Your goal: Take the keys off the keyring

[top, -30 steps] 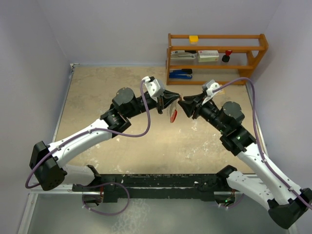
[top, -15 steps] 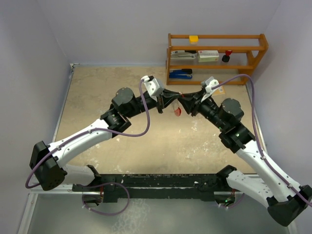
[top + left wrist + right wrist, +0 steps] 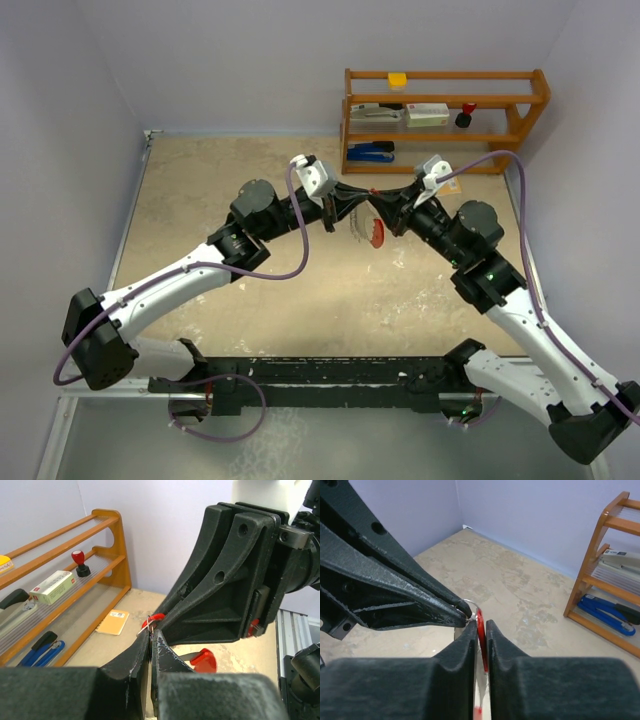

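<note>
The left claw is fully closed, its fingertips pinching the thin silvery ring of the keyring. The right claw meets it tip to tip from the opposite side, so the two noses touch above the table. The right claw's fingers stand only a narrow slit apart. The red edge of the crescent fob runs through that slit, just below the ring. Whether the fingers actually press on it cannot be told.

From above, the red-and-white fob hangs directly beneath the meeting point of the two claws, clear of the tabletop and slightly toward the right claw's side.

Beyond both claws, against the back wall, stands a wooden rack. A blue stapler lies on its lowest shelf. A white box and a red-topped stamp sit on the middle shelf, and a yellow block sits on top.
</note>
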Robot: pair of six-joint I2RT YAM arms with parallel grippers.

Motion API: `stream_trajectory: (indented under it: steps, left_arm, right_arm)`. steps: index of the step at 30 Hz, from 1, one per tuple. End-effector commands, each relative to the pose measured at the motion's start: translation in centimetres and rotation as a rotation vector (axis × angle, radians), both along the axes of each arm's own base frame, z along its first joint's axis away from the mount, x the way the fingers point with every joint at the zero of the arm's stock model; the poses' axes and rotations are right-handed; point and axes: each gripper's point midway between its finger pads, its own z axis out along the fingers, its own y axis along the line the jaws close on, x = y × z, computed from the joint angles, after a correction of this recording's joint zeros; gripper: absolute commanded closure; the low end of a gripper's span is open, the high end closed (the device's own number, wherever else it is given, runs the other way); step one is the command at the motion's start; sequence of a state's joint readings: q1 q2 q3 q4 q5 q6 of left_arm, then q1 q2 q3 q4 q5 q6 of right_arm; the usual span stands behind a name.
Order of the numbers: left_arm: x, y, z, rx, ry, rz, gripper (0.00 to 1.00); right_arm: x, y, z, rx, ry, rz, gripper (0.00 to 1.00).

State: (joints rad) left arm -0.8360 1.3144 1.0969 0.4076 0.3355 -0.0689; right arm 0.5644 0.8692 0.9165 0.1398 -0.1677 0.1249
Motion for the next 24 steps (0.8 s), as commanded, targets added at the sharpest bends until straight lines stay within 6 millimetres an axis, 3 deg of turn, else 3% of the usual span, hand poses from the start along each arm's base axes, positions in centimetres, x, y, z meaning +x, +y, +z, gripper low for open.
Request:
stream_trajectory:
  steps: [1,6,10,14,20,24]
  left_arm:
    - [-0.3,0.0,2.4,-0.070,-0.041,-0.016,1.00]
    - [0.1,0.1,2.5,-0.074,-0.042,0.002,0.99]
    - [0.4,0.6,2.6,-0.062,-0.046,0.039,0.76]
    - [0.8,1.5,2.3,-0.051,-0.060,0.090,0.68]
    - [0.9,2.2,2.2,-0.043,-0.079,0.122,0.68]
    - [0.9,2.1,2.2,-0.047,-0.091,0.115,0.86]
  right_arm:
    - [-0.1,-0.4,3.4,0.036,-0.087,-0.014,0.97]
    - [-0.1,-0.6,3.4,0.022,-0.099,-0.023,1.00]
    - [-0.2,-2.0,4.2,-0.028,-0.145,-0.076,1.00]
    - [-0.8,-3.4,5.5,-0.041,-0.194,-0.123,1.00]
    - [-0.9,-3.9,6.4,-0.086,-0.169,-0.136,1.00]
    - [-0.7,-3.3,6.3,-0.112,-0.154,-0.111,1.00]
